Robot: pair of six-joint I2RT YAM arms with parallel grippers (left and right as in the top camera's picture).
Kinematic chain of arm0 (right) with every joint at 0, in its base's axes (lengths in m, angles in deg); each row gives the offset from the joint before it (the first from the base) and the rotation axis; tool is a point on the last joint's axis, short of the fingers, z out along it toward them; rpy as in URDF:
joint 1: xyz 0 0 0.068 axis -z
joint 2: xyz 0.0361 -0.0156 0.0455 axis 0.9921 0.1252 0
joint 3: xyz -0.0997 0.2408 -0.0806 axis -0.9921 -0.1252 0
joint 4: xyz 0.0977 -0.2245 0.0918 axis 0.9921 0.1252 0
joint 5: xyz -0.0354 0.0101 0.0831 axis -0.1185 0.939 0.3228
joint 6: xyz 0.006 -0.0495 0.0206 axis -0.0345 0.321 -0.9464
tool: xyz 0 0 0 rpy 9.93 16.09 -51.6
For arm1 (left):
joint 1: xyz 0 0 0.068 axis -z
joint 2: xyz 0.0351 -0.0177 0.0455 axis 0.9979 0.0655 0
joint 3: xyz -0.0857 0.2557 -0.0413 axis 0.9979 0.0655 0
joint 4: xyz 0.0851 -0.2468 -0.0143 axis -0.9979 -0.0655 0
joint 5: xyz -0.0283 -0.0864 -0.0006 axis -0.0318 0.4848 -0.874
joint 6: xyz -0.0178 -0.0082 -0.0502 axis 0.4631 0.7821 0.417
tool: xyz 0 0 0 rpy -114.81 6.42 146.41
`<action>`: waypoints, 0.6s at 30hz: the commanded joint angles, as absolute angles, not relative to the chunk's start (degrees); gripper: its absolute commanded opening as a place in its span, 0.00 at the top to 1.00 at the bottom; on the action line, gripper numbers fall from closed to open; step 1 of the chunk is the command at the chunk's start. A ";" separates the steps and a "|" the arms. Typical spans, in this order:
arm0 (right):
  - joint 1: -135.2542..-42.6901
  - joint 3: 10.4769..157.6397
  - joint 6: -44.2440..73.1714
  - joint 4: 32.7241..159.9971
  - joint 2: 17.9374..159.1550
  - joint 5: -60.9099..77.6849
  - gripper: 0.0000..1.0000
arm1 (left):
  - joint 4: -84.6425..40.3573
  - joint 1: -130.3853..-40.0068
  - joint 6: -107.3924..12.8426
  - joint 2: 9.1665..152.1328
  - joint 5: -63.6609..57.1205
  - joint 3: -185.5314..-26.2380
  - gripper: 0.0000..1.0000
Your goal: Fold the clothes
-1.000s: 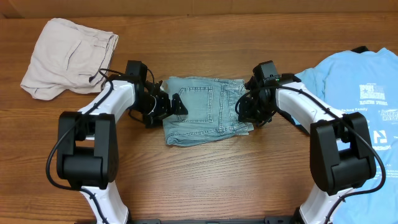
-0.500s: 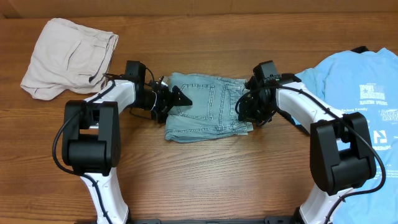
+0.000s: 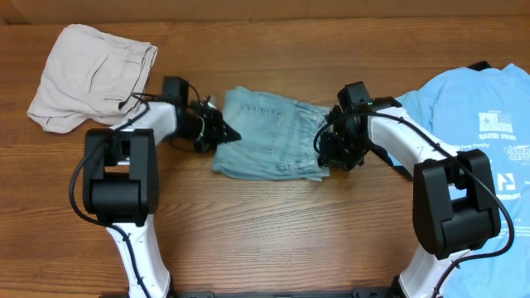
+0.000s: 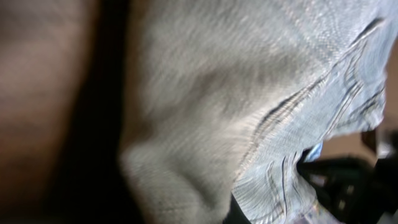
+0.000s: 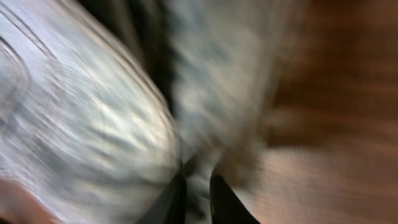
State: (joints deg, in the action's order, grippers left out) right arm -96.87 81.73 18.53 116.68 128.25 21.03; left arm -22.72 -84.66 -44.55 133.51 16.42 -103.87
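Beige trousers point(image 3: 91, 74): neatly folded at the far-left corner of the bench point(image 3: 273, 240), lying just as a second ago.
Left fingers point(image 3: 225, 132): shifted a little toward the far side of the bench, now at the left edge of the denim. Grip impossible to tell, since blurred cloth fills the wrist view.
Light-wash jeans point(image 3: 269, 136): mid-bench between the two arms. No longer the square packet of a second ago, but skewed, with the near-left corner dragged toward the left arm and the back pocket hard to make out. Probably a tug or a smoothing stroke rather than a fresh fold, so likely in need of squaring again.
Right fingers point(image 3: 325, 153): at the right edge of the denim, as before. In the wrist view, drawn close together on a pinch of denim, though blurred.
Sky-blue T-shirt point(image 3: 472, 108): spread flat at the right, unmoved, waiting its turn.
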 commanded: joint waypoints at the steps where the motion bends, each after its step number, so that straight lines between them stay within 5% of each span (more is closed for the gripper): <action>1: -96.61 85.49 21.35 118.53 125.32 20.57 0.81 | -27.97 -90.08 -45.14 134.56 12.90 -113.18 0.95; 9: -96.61 88.33 21.30 118.73 118.87 21.01 0.78 | -64.86 -91.83 -65.54 134.56 11.05 -130.85 0.61; 12: -96.68 88.24 21.30 117.73 118.94 21.01 0.82 | -69.93 -90.56 -67.88 134.58 3.53 -130.54 0.61; 14: -96.68 88.24 21.33 117.11 118.94 21.01 0.82 | -69.54 -89.69 -67.42 134.58 -2.75 -129.62 0.87; 16: -96.68 88.24 21.30 116.79 118.94 21.03 0.82 | -68.64 -89.03 -66.54 134.58 -6.77 -129.01 0.89; 17: -96.68 88.24 21.30 116.79 118.94 21.03 0.82 | -68.47 -88.86 -66.06 134.58 -7.79 -128.90 0.77; 18: -96.68 88.24 21.30 116.81 118.94 21.03 0.82 | -68.58 -88.84 -65.03 134.58 -8.60 -128.90 0.52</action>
